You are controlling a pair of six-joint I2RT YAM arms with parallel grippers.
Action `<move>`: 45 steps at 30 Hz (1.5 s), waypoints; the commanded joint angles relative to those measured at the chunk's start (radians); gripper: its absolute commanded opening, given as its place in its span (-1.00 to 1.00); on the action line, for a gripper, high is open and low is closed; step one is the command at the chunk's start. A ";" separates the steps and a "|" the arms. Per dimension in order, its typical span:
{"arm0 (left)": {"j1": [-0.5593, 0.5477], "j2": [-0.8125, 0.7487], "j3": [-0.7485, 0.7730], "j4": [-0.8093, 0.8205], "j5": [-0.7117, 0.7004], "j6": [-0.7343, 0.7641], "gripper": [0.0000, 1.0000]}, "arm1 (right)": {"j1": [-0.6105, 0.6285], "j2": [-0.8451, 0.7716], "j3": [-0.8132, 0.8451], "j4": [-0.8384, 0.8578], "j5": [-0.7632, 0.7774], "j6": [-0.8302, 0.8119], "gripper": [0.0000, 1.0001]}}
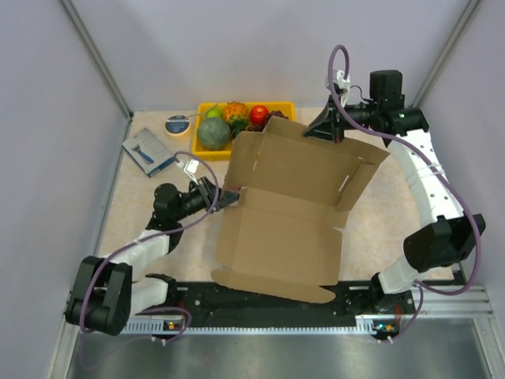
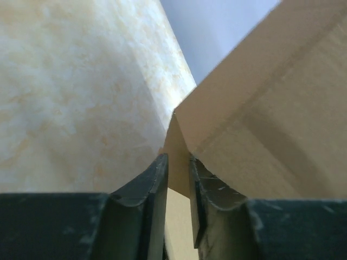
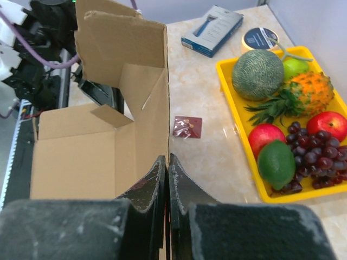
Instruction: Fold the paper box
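The paper box (image 1: 288,217) lay half-opened, its far flaps raised. The left gripper (image 1: 226,197) met its left edge, the right gripper (image 1: 322,131) its far edge (just beside the yellow tray (image 1: 207,107) of fruit). A blue packet (image 1: 148,151) lay far left.

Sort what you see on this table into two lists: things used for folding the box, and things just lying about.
Used for the job: paper box; left jaws, opening at its edge, and right jaws, shut on its cardboard.
Lying about: yellow tray of fruit; blue packet; round tin; small red packet.
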State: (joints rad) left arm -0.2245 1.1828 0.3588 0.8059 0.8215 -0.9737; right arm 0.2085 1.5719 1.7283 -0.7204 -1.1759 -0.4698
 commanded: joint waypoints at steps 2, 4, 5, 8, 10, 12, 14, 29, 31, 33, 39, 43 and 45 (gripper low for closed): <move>-0.009 -0.055 0.015 -0.220 -0.248 0.098 -0.30 | 0.014 -0.039 -0.041 0.071 0.105 0.000 -1.00; -0.009 -0.023 0.019 -0.229 -0.295 0.113 -0.16 | 0.015 -0.041 -0.062 0.085 0.159 -0.018 -1.00; -0.009 -0.008 0.022 -0.226 -0.301 0.116 -0.12 | 0.017 -0.036 -0.068 0.085 0.174 -0.030 -1.00; -0.009 0.037 0.019 -0.217 -0.332 0.130 0.04 | 0.032 -0.026 -0.088 0.085 0.218 -0.064 -1.00; -0.009 0.060 0.002 -0.179 -0.350 0.136 0.05 | 0.049 -0.019 -0.107 0.085 0.260 -0.101 -1.00; -0.009 0.075 -0.003 -0.172 -0.357 0.154 0.04 | 0.083 -0.009 -0.124 0.087 0.332 -0.122 -1.00; -0.009 0.067 -0.017 -0.162 -0.384 0.164 0.07 | 0.106 -0.004 -0.136 0.088 0.396 -0.147 -1.00; -0.022 -0.233 -0.124 -0.385 -0.643 0.241 0.40 | 0.200 -0.052 -0.326 0.280 0.624 -0.116 -1.00; -0.022 -0.287 -0.138 -0.427 -0.712 0.225 0.39 | 0.200 -0.056 -0.323 0.280 0.633 -0.105 -1.00; -0.022 -0.316 -0.152 -0.423 -0.716 0.227 0.39 | 0.200 -0.062 -0.322 0.280 0.645 -0.102 -1.00; -0.022 -0.331 -0.173 -0.389 -0.688 0.207 0.37 | 0.146 -0.053 -0.285 0.276 0.599 -0.046 -1.00; -0.038 -0.228 -0.123 -0.292 -0.517 0.305 0.32 | 0.140 -0.061 -0.296 0.263 0.530 -0.093 -1.00; -0.074 -0.096 0.018 -0.377 -0.461 0.400 0.33 | 0.140 -0.056 -0.294 0.263 0.527 -0.095 -1.00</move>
State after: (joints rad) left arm -0.2520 0.9260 0.2054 0.3996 0.2207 -0.7181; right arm 0.3553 1.5642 1.3899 -0.4870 -0.5835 -0.5491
